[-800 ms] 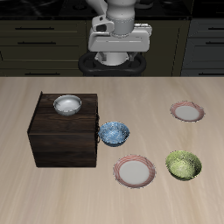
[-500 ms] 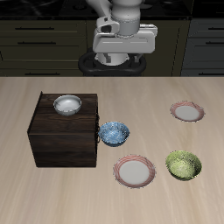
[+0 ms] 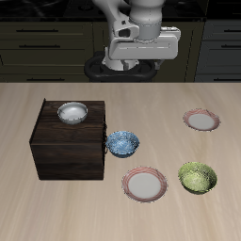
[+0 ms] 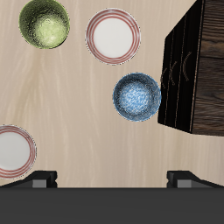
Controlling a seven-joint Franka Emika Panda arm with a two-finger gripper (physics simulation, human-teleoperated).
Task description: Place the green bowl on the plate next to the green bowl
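The green bowl [image 3: 197, 176] sits near the table's front edge; it also shows in the wrist view [image 4: 45, 23]. The plate [image 3: 146, 184] with the salmon-red rim lies right beside it, empty, and shows in the wrist view too [image 4: 113, 36]. My gripper [image 3: 135, 64] hangs high over the back of the table, far from both. In the wrist view its fingertips stand wide apart with nothing between them, so the gripper [image 4: 115, 179] is open and empty.
A blue-patterned bowl [image 3: 122, 143] sits beside a dark wooden cabinet [image 3: 71, 151], which carries a white-grey bowl [image 3: 72, 113] on top. A smaller, paler pink plate [image 3: 201, 120] lies farther back than the green bowl.
The gripper and arm have shifted sideways along the back of the table, toward the green bowl's side. Nothing on the table has moved.
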